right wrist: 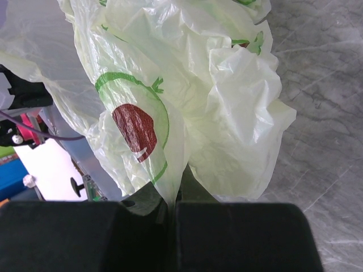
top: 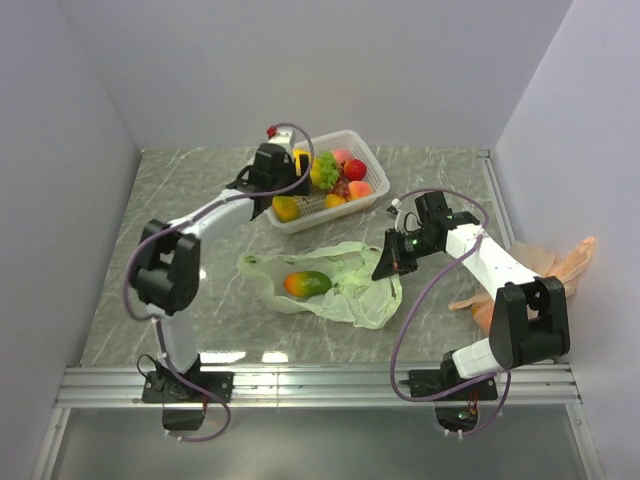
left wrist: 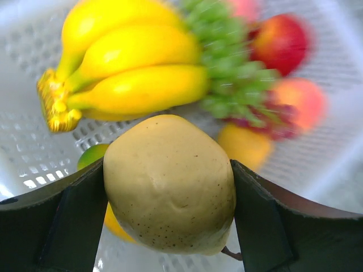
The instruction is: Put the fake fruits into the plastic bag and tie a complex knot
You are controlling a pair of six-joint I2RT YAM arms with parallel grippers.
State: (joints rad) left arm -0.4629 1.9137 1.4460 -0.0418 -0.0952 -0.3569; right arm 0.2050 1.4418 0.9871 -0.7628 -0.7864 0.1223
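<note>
The fake fruits: one pale tan pear-like fruit point(left wrist: 170, 175) sat clamped between the widely spread fingers of the left gripper point(left wrist: 169, 215), over the white basket point(top: 372, 160) near the far edge of the tabletop point(top: 180, 200); just beyond it lay the banana bunch point(left wrist: 130, 73), green grapes point(left wrist: 232, 73) and a red apple point(left wrist: 281, 42); the right gripper point(right wrist: 172, 195) was pinched tight on an edge of the plastic bag point(right wrist: 215, 96), which lay crumpled mid-tabletop; a mango point(top: 307, 284) lay inside it, well apart from the left gripper.
</note>
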